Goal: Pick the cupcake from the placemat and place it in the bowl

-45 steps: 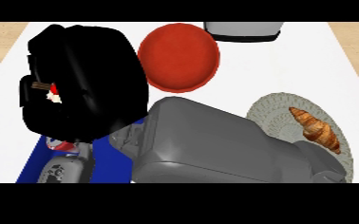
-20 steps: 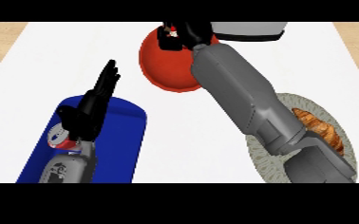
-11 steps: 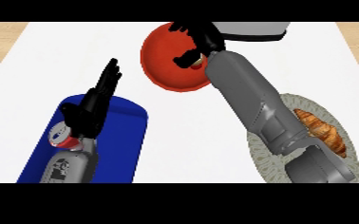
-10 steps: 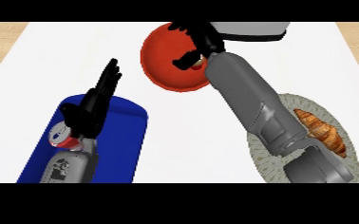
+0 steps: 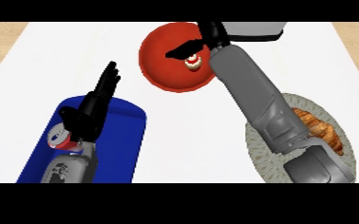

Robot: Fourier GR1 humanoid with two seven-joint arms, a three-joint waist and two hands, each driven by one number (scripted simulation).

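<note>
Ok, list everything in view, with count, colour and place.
bowl: one, red, upper middle of the counter.
cupcake: one, white with a red top, inside the bowl at its right side.
placemat: one, blue, lower left.
plate: one, grey speckled, lower right, partly hidden by the right forearm.
croissant: one, brown, on the plate.
grey object: one, grey and white, top edge, beyond the bowl; cannot tell what it is.
left robot hand: one, black, open, over the placemat.
right robot hand: one, black, over the bowl beside the cupcake.

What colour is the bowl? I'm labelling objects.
Red. The bowl shows plainly in the head view, with the cupcake inside.
</note>
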